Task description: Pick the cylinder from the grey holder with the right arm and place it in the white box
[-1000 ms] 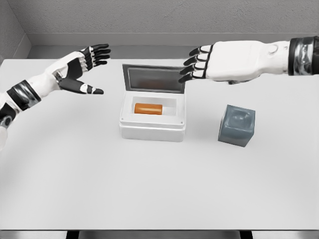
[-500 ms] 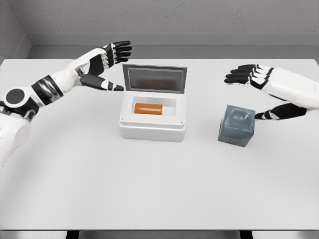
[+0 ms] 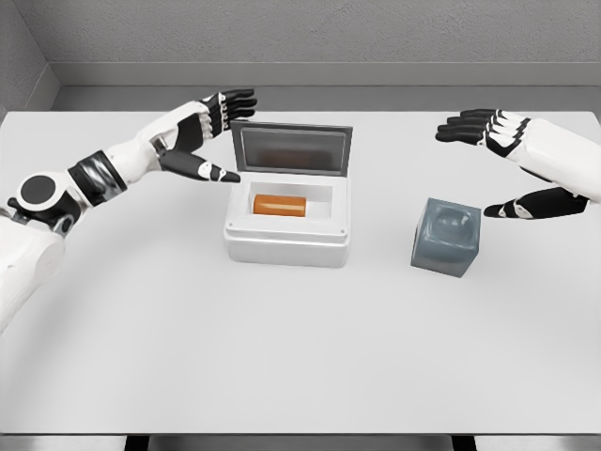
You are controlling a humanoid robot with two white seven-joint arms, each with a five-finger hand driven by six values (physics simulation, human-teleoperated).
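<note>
An orange cylinder (image 3: 279,205) lies on its side inside the white box (image 3: 287,239), whose grey lid (image 3: 291,148) stands upright at the back. The grey holder (image 3: 446,236), a cube with a hollow top, sits to the right of the box with nothing in it. My right hand (image 3: 496,162) hovers open above and right of the holder, fingers spread, holding nothing. My left hand (image 3: 214,127) is open just left of the lid's edge, thumb pointing toward the box.
The white table (image 3: 282,357) stretches wide in front of the box and holder. A grey wall runs along the table's far edge.
My right hand has drawn back from above the box lid to the right, past the holder. My left hand has moved right, up close to the lid's left edge.
</note>
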